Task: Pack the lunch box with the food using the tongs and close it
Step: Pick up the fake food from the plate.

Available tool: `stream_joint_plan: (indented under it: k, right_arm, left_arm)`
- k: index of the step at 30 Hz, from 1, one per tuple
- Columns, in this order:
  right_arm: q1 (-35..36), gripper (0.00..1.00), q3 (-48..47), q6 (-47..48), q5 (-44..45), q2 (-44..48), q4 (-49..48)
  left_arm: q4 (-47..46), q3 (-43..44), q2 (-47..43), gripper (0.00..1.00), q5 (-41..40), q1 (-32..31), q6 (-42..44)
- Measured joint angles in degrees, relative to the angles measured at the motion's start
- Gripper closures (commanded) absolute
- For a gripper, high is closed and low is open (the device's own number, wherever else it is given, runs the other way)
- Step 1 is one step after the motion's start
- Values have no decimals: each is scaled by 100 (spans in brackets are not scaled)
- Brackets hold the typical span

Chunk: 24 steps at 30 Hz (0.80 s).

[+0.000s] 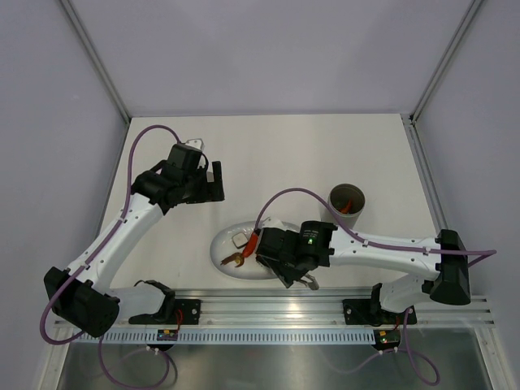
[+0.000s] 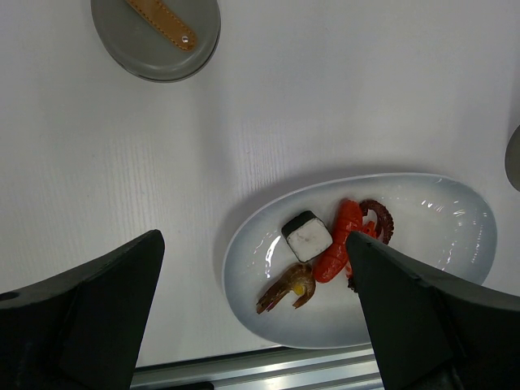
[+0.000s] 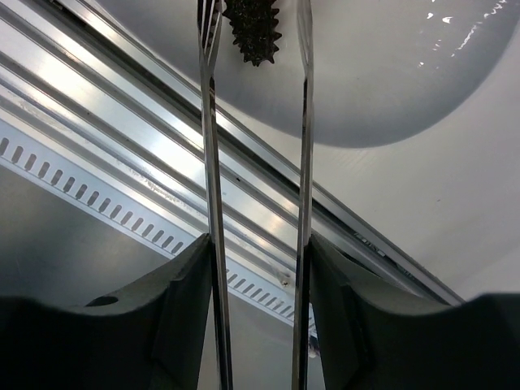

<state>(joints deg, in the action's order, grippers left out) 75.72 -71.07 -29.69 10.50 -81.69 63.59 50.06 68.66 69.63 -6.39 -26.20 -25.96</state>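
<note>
1. White table [image 1: 325, 154] noted; plate [image 2: 455, 219] is set at its near edge.
2. Silver tongs [image 3: 210, 203] are clamped by right gripper [image 3: 260, 252], long axis along the fingers, tips pointed at plate, dark ridged piece [image 3: 253, 28] between them.
3. Nothing is held by left gripper [image 2: 252, 240]; jaws are spread wide.

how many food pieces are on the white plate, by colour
white square: 1
red sausage: 1
dark red curly piece: 1
brown clawed piece: 1
dark spiky piece: 1
total: 5 visible on the plate
</note>
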Motion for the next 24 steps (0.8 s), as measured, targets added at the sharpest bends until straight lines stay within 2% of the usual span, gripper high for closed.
stream_joint_plan:
  k: [3,7,14,24]
  right_arm:
    - [2,59,17,28,-17,-22,2]
    - [4,67,17,39,11,-11,7]
    - [4,68,-9,-9,319,199,343]
    - [4,68,-662,-535,1458,756,1222]
  left_arm:
    - [2,0,0,1,0,0,0]
    - [0,0,0,1,0,0,-2]
    - [-2,0,-2,1,0,0,-2]
    - [-11,0,-2,1,0,0,-4]
